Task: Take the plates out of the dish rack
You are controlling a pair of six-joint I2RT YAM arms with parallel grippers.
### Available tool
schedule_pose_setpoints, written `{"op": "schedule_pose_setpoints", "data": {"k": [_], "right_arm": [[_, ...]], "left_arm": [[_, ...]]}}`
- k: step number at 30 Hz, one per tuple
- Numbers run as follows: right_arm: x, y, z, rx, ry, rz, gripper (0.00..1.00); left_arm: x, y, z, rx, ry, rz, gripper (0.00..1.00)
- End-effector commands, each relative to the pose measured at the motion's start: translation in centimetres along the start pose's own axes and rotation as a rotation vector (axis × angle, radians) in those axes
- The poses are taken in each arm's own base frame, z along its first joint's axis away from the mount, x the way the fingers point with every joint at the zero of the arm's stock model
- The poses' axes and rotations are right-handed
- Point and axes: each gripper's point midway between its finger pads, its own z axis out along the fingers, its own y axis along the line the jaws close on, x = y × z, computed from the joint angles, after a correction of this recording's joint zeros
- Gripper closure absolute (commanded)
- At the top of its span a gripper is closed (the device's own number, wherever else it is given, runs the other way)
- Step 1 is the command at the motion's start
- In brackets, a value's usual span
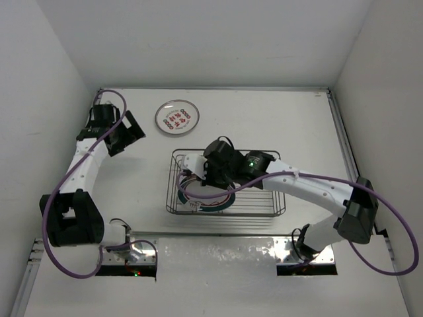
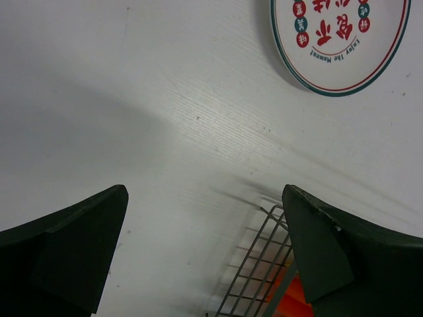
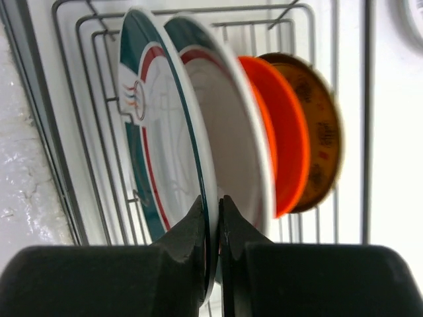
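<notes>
The dish rack (image 1: 281, 198) stands mid-table with several plates on edge in it. In the right wrist view a white plate with teal and red rings (image 3: 158, 132) stands at the front, then a second white plate (image 3: 231, 139), a bright orange plate (image 3: 285, 132) and a darker orange plate (image 3: 322, 132). My right gripper (image 3: 213, 206) is shut on the upper rim of the front teal-ringed plate, and from above this gripper (image 1: 200, 175) sits over the rack's left half. My left gripper (image 1: 129, 137) hangs open and holds nothing, left of the rack.
One white plate with red marks and a teal rim (image 1: 178, 117) lies flat on the table behind the rack, also seen as the plate (image 2: 338, 39) in the left wrist view. A rack corner (image 2: 264, 264) shows between the left fingers. White walls enclose the table.
</notes>
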Motion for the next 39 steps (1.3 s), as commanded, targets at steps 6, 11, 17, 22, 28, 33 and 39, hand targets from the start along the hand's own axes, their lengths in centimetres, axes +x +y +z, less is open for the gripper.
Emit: {"op": "schedule_pose_setpoints", "data": {"k": [6, 11, 17, 22, 28, 33, 39], "right_arm": [[-8.3, -4.2, -8.0, 0.161, -0.185, 0.046, 1.00], [-12.1, -5.6, -12.8, 0.193, -0.273, 0.140, 1.00], [-16.0, -13.7, -18.4, 0.325, -0.466, 0.520, 1.00], [-11.3, -25.6, -10.9, 0.393, -0.487, 0.956, 1.00], [-7.7, -35.3, -2.5, 0.380, -0.680, 1.243, 1.00], [-3.8, -39.9, 3.6, 0.418, -0.720, 1.355, 1.00], [-0.1, -40.3, 12.2, 0.349, -0.645, 1.443, 0.98]], "left_arm": [[-2.1, -1.3, -1.1, 0.054, -0.072, 0.024, 0.00], [-2.4, -1.9, -1.0, 0.078, -0.074, 0.036, 0.00], [-3.2, -1.7, -1.5, 0.055, -0.093, 0.030, 0.00], [-3.4, 1.0, -2.5, -0.107, -0.126, -0.089, 0.00], [-2.9, -1.4, -4.0, 0.035, -0.131, -0.103, 0.00], [-3.2, -2.7, -5.2, 0.120, -0.159, -0.030, 0.00], [-1.9, -2.5, -5.5, 0.129, -0.112, 0.010, 0.00]]}}
